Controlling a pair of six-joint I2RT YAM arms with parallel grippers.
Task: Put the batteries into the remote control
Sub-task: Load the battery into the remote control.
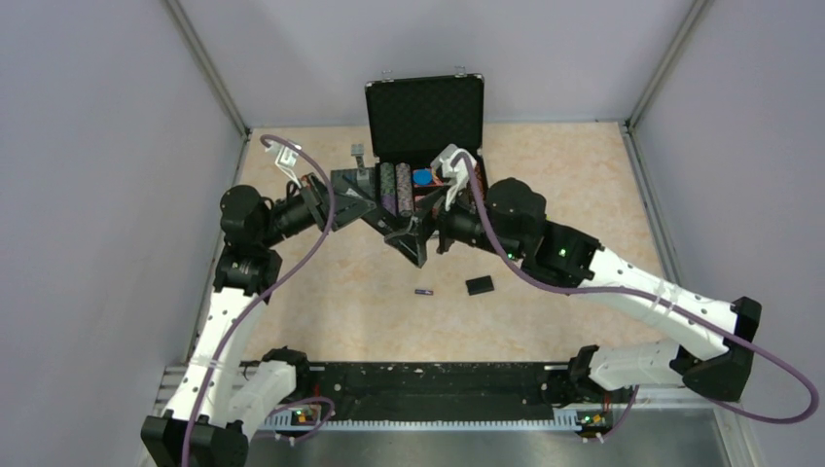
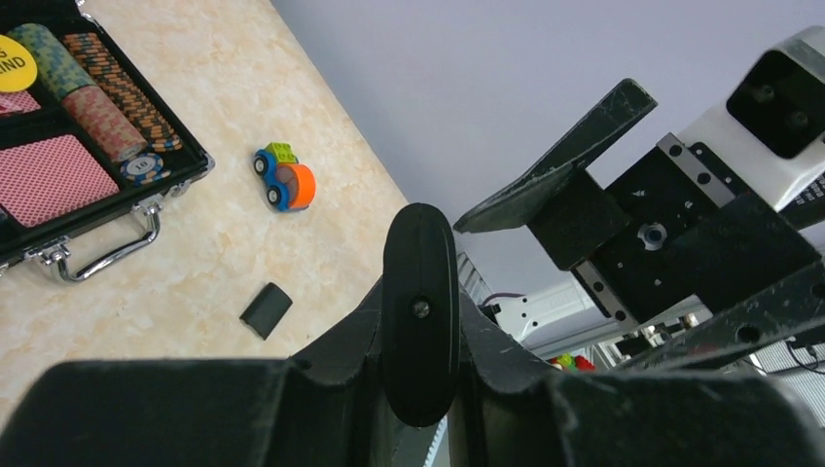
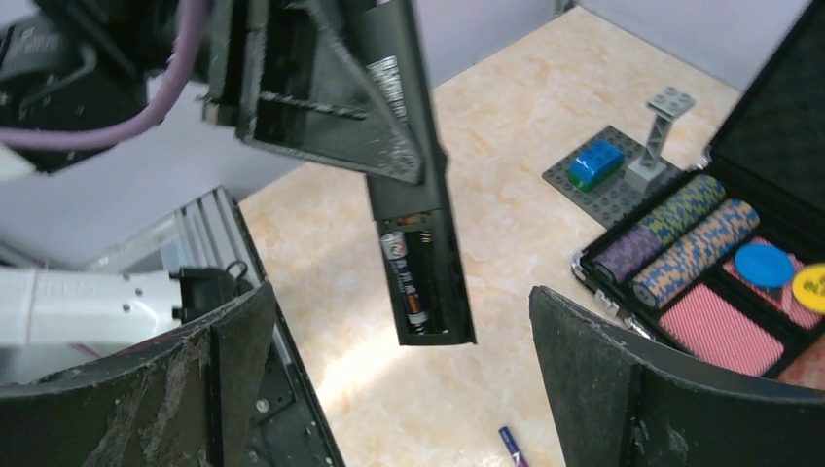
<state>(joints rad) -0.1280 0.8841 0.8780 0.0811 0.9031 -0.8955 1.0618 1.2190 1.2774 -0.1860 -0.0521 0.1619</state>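
My left gripper [image 1: 362,206] is shut on the remote control [image 1: 407,241] and holds it in the air, tilted down toward the table. In the left wrist view the remote [image 2: 420,321] shows end-on between my fingers. In the right wrist view the remote [image 3: 418,224] has its back compartment open, with one battery [image 3: 407,277] seated in the left slot. The second battery [image 3: 513,446] lies on the table below; it also shows from above [image 1: 423,291]. My right gripper [image 3: 409,389] is open and empty, its jaws wide apart just short of the remote's lower end.
The small black cover piece [image 1: 479,285] lies on the table near the loose battery. An open black poker-chip case [image 1: 425,122] stands at the back, a grey brick plate [image 3: 618,175] beside it. A toy car [image 2: 284,180] sits on the table.
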